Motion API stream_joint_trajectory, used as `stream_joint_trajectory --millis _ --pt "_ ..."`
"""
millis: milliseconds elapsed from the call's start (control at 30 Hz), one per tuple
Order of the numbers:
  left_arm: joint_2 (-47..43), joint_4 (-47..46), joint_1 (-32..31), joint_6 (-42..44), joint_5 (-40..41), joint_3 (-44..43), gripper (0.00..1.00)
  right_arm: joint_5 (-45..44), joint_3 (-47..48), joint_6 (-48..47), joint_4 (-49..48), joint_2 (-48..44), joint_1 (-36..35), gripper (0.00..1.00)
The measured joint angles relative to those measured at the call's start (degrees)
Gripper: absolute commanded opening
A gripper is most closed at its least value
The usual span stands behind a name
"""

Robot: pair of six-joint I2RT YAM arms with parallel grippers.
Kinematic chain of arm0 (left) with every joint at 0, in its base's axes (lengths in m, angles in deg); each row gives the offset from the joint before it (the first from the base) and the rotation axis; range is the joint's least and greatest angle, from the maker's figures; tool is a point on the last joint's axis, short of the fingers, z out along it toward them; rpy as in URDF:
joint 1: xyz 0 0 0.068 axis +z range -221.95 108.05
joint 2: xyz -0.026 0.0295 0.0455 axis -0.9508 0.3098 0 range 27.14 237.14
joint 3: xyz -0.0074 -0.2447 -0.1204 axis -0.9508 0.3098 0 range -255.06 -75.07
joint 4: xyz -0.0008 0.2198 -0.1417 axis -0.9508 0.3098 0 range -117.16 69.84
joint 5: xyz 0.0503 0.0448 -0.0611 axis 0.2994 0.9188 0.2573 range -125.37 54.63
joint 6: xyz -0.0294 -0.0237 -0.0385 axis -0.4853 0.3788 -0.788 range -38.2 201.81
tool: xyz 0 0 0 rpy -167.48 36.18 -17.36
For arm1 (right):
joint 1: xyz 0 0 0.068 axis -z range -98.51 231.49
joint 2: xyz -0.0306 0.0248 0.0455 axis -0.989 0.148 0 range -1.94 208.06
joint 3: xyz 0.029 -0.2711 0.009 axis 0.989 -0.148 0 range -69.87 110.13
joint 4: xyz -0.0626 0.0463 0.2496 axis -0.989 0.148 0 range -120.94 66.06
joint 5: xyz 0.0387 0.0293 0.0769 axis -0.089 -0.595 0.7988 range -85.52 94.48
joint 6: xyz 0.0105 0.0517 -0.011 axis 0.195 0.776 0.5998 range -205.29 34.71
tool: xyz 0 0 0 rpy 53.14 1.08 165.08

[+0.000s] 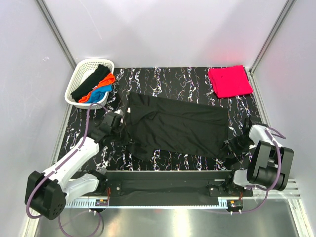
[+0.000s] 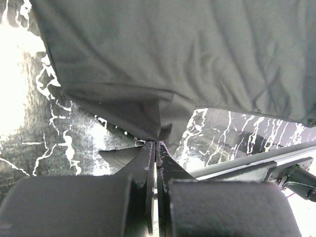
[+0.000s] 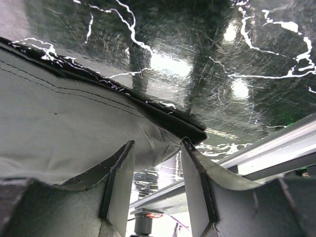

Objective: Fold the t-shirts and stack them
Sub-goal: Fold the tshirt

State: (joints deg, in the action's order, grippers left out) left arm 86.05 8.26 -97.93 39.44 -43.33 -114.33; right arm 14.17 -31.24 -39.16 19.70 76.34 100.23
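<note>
Top view alone shows the whole black shirt (image 1: 177, 131) spread on the table (image 1: 173, 79), with a folded pink shirt (image 1: 230, 81) beyond its far right corner and a basket (image 1: 74, 84) beyond its far left.

Left wrist view: the left end effector (image 2: 156, 146) is pinched tight on the black shirt's edge.

Right wrist view: the right end effector (image 3: 158, 155) stands part-open, with the shirt's hem corner between its jaws.

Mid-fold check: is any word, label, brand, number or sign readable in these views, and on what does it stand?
None can be read.
The black t-shirt, the pink-red t-shirt and the white basket bear no print.
The white veins on the table mat are pattern, not writing.
</note>
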Motion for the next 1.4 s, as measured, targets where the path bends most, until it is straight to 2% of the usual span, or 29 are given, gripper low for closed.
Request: stream_joint_trajectory --millis 200,400,833,933,967,1000,1067,1400 --pt "1.25 -0.04 -0.02 1.01 -0.13 -1.01 0.0 -0.57 0.33 1.25 1.09 -2.95 -1.88 0.51" --pt "1.33 0.04 0.0 1.03 -0.11 -1.01 0.0 -1.22 1.01 6.84 3.34 -5.75 -11.39 0.47" --pt "0.37 0.07 0.0 0.55 -0.04 -1.01 0.0 -2.8 -1.95 14.4 1.64 -0.98 -11.63 0.41" --pt "0.0 0.07 0.0 0.35 0.0 -1.01 0.0 -3.98 -1.99 15.72 1.51 0.15 -11.74 0.33" --pt "0.0 0.07 0.0 0.31 0.09 -1.01 0.0 -4.46 -1.97 16.04 1.49 0.31 -11.74 0.25" --pt "0.0 0.09 0.0 0.28 0.13 -1.01 0.0 -4.7 -1.92 16.28 1.51 0.39 -11.74 0.1" --pt "0.0 0.09 0.0 0.28 0.31 -1.01 0.0 -4.83 -1.9 16.74 1.44 0.37 -11.74 0.01" --pt "-2.73 2.43 0.0 0.11 0.98 -1.79 0.0 -5.25 -1.33 12.9 1.55 -2.69 -12.44 0.0"
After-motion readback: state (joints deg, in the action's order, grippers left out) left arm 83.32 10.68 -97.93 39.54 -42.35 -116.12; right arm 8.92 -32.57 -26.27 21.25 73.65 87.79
